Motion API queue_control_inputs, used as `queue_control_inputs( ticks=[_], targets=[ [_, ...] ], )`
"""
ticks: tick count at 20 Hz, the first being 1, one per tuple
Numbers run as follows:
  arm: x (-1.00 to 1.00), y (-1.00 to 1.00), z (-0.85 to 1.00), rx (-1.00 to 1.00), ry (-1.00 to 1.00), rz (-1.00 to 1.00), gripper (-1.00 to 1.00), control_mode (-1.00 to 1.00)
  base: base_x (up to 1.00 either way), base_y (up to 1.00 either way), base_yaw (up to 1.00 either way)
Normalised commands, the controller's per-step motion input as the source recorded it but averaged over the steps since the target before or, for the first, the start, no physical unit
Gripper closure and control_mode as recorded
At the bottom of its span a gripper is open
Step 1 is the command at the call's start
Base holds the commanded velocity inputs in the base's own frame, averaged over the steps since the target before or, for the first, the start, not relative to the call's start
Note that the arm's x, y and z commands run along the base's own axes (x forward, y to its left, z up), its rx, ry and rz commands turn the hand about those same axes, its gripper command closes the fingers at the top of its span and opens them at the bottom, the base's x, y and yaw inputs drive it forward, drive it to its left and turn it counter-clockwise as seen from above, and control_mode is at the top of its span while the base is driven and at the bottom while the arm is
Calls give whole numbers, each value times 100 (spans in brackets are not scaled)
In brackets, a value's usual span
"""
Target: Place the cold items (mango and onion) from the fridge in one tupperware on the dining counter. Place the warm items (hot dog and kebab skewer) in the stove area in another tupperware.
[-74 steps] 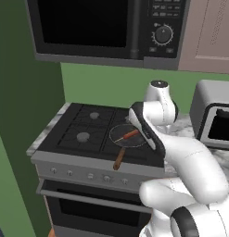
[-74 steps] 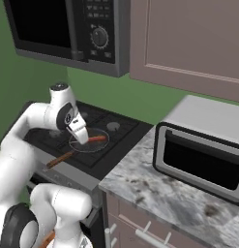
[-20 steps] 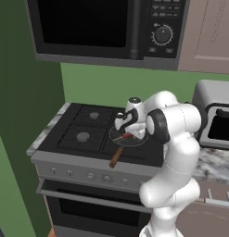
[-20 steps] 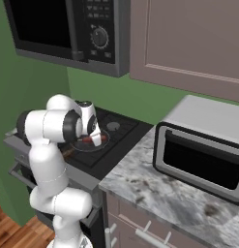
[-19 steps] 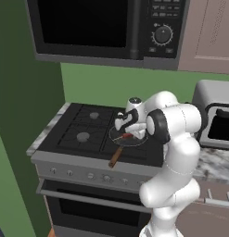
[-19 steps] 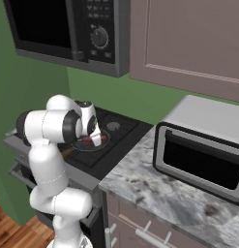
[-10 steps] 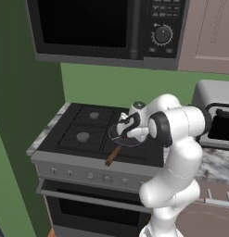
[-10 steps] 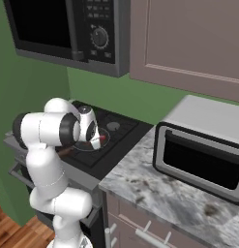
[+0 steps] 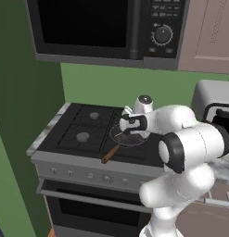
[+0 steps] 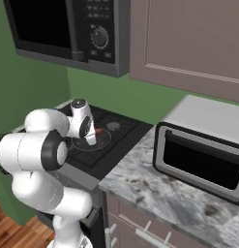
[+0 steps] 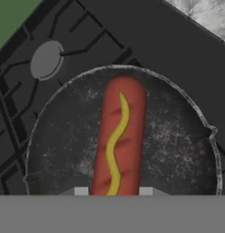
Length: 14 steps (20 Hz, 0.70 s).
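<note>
Stove [image 9: 83,134]: a black gas cooktop with grates and grey round burners, set over an oven with a row of knobs along its front.
Microwave [image 9: 102,28]: dark, mounted above the stove against the green wall.
Toaster oven [image 10: 201,157]: silver, standing on the speckled stone counter [image 10: 155,193] to the right of the stove.
Robot arm: white, bent forward over the stove's right side.
Pan [image 11: 59,136]: dark and round, on the stove's right burners, with a brown handle [image 9: 110,155] pointing toward the stove's front edge.
Hot dog [image 11: 117,139]: a red sausage with a wavy yellow mustard line, held in the gripper just above the pan.
Gripper [image 11: 110,191]: raised just above the pan, jaws clenched on the near end of the hot dog, one light fingertip [image 11: 81,191] on each side.
</note>
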Motion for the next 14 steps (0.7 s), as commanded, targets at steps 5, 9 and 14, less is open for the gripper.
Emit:
queue_control_inputs(
  ticks=[5,9,14],
  targets=[
    [-92,-36,100,1,0,1,100,-100,0,0,0],
    [-100,-25,74,2,14,-3,100,-100,0,0,0],
    [-100,-7,-8,13,-6,-23,100,-100,0,0,0]
  ],
)
